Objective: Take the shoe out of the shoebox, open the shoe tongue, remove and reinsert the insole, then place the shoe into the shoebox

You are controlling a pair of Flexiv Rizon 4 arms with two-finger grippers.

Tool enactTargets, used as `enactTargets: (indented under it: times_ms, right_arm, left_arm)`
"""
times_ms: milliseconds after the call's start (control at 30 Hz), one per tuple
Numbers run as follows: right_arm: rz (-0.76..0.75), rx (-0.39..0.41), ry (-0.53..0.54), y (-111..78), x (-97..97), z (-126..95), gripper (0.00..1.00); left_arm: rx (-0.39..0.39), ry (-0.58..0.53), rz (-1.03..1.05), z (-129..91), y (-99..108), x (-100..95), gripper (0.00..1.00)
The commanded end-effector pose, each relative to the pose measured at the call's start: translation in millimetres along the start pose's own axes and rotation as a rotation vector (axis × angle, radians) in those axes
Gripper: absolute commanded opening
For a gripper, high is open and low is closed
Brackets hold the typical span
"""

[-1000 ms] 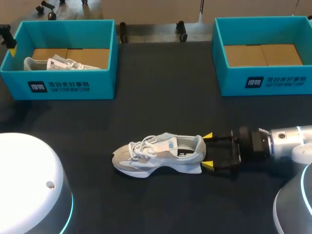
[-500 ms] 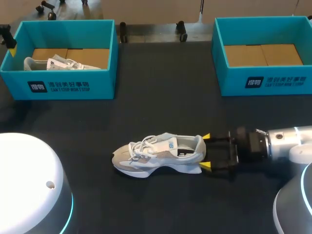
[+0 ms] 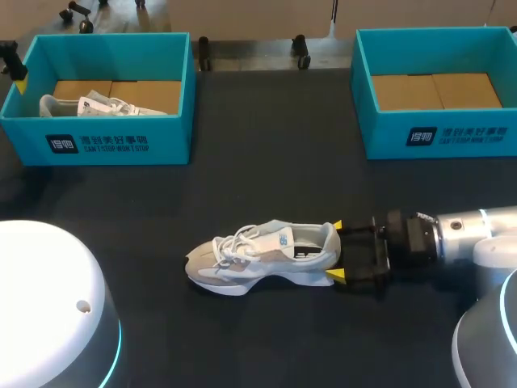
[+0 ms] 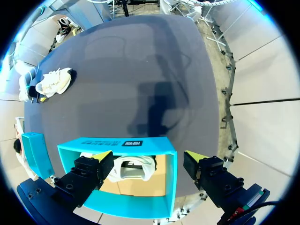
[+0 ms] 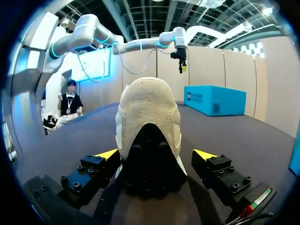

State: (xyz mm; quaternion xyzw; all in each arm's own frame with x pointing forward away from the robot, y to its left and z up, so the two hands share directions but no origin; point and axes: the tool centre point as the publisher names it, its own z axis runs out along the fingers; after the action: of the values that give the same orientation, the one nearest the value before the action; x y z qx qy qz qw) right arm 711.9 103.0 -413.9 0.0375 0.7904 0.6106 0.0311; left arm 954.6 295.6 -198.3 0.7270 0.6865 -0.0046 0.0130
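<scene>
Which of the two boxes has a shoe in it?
The left box: a white shoe lies inside it. The right box shows only its bare cardboard floor.

On table (image 3: 266, 162) middle, shoe (image 3: 262, 259) laid, heel between spread fingers of right gripper (image 3: 339, 250); box (image 3: 105, 137) set back left, second shoe (image 3: 97, 105) inside, left gripper (image 4: 149, 156) held above; other box (image 3: 436, 133) set back right

White, rounded arm shells (image 3: 48, 307) with cyan light rings; silver right wrist (image 3: 464, 230); black right gripper (image 5: 156, 153), screw-studded, yellow wedge tips, red-green stripe; left gripper (image 4: 149, 156) alike.
</scene>
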Motion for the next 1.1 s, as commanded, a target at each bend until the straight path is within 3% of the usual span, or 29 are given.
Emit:
enactTargets:
  times_ms: [33,567,1100]
  right_arm:
    - [-0.007,0.005,0.005,2.9,0.1,5.0,1.0]
    - [-0.026,-0.02,0.046,9.9,-3.4,-3.3,1.0]
    - [0.014,0.005,0.085,9.6,-0.2,10.6,1.0]
  left_arm:
    - [-0.003,0.001,0.001,-0.2,-1.0,0.1,1.0]
    - [-0.003,0.001,0.001,-0.2,-1.0,0.1,1.0]
    - [-0.003,0.001,0.001,-0.2,-1.0,0.1,1.0]
